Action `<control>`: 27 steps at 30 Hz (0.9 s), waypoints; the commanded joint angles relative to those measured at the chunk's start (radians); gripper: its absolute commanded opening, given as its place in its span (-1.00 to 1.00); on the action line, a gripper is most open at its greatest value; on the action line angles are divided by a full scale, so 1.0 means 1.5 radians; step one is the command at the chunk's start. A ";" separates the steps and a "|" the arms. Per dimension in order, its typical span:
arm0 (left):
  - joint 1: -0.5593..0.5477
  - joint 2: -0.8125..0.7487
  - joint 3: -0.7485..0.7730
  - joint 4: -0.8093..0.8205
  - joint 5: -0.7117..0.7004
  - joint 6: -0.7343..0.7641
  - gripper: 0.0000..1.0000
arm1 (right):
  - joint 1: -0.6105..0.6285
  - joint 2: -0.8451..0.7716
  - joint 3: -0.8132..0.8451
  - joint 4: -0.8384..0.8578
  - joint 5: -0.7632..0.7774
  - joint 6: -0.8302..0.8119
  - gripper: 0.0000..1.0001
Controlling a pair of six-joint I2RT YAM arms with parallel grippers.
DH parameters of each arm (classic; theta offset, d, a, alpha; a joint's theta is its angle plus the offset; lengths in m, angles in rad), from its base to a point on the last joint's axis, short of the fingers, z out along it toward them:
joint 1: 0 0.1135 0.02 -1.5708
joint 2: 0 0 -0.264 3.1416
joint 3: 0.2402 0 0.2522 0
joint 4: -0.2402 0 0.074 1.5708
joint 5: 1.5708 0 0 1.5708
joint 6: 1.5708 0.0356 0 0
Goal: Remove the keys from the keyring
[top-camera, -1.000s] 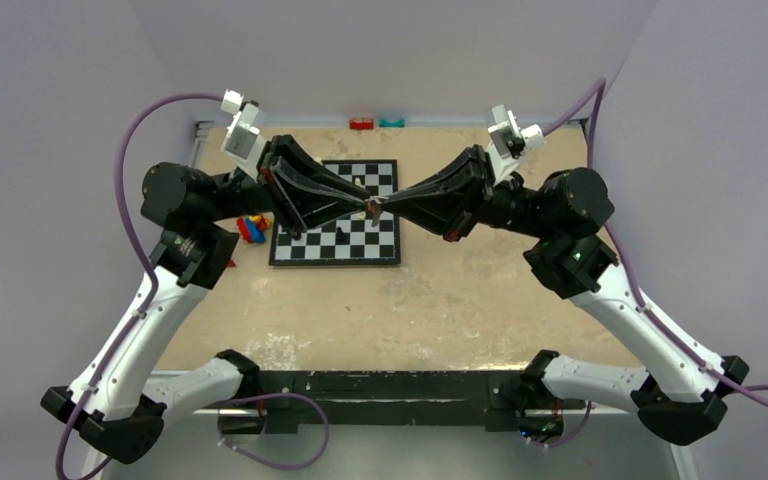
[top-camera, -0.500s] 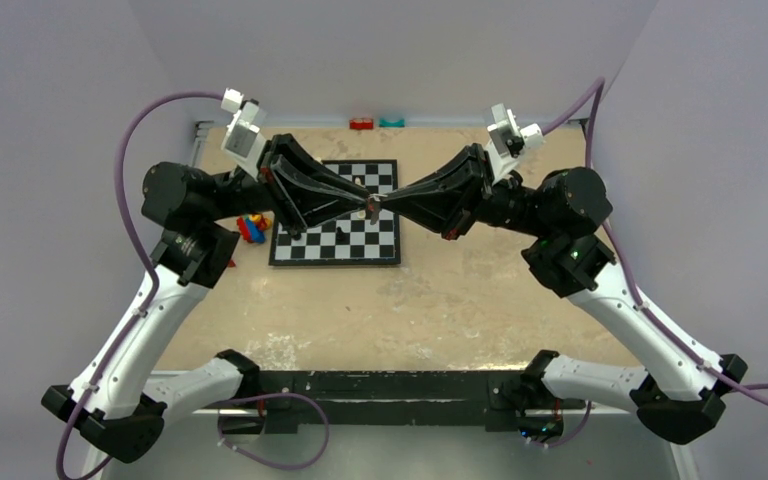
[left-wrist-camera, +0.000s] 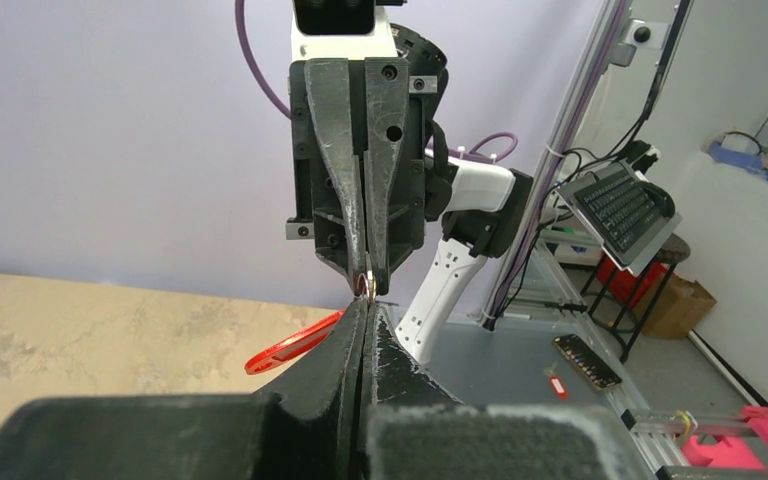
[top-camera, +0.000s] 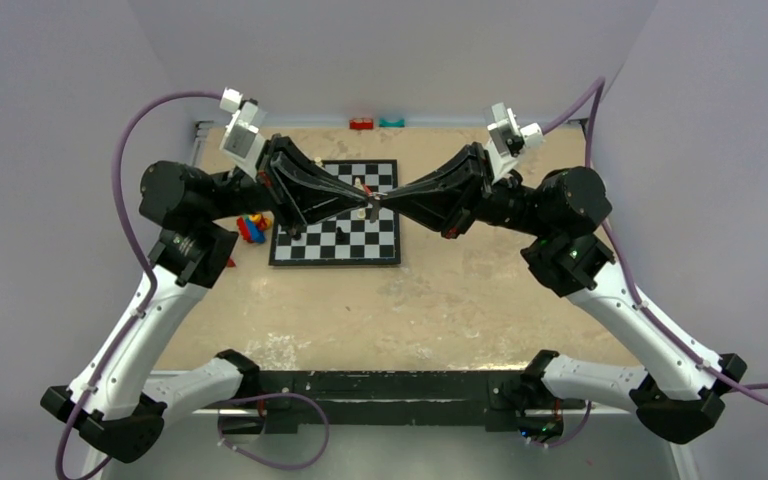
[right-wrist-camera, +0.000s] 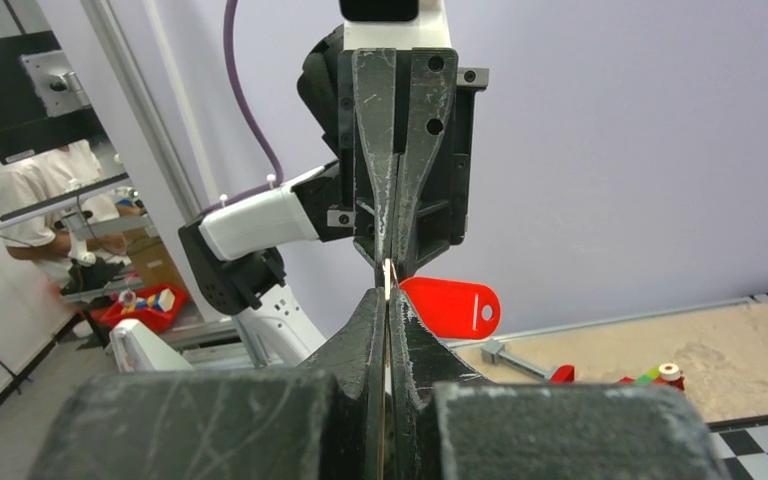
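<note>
Both grippers meet tip to tip in the air above the chessboard. My left gripper (top-camera: 362, 205) (left-wrist-camera: 364, 300) is shut on the small metal keyring (left-wrist-camera: 365, 286). A red plastic tag (left-wrist-camera: 295, 345) (right-wrist-camera: 450, 305) hangs from the ring beside the left fingers. My right gripper (top-camera: 380, 203) (right-wrist-camera: 387, 292) is shut on a thin flat key (right-wrist-camera: 388, 272), seen edge-on between its jaws. The ring and key (top-camera: 370, 205) show in the top view only as a tiny spot between the tips.
A black-and-white chessboard (top-camera: 335, 240) with a few small pieces lies under the grippers. Coloured toy blocks (top-camera: 252, 228) lie at its left edge. A red block (top-camera: 362, 123) and a teal block (top-camera: 392, 122) sit at the back edge of the table.
Both grippers have stayed in place, still joined at the tips. My left gripper has just closed; my right has stayed shut.
</note>
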 commanded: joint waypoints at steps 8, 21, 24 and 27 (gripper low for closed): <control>-0.002 -0.004 0.059 -0.135 -0.004 0.101 -1.00 | -0.001 0.010 0.052 -0.065 0.012 -0.029 -1.00; -0.003 0.027 0.174 -0.458 -0.067 0.305 -1.00 | 0.001 0.063 0.132 -0.243 0.046 -0.098 -1.00; -0.004 0.041 0.202 -0.536 -0.086 0.350 -1.00 | 0.003 0.074 0.143 -0.274 0.054 -0.109 -1.00; -0.005 0.050 0.217 -0.586 -0.105 0.391 -1.00 | 0.003 0.083 0.152 -0.305 0.065 -0.120 -1.00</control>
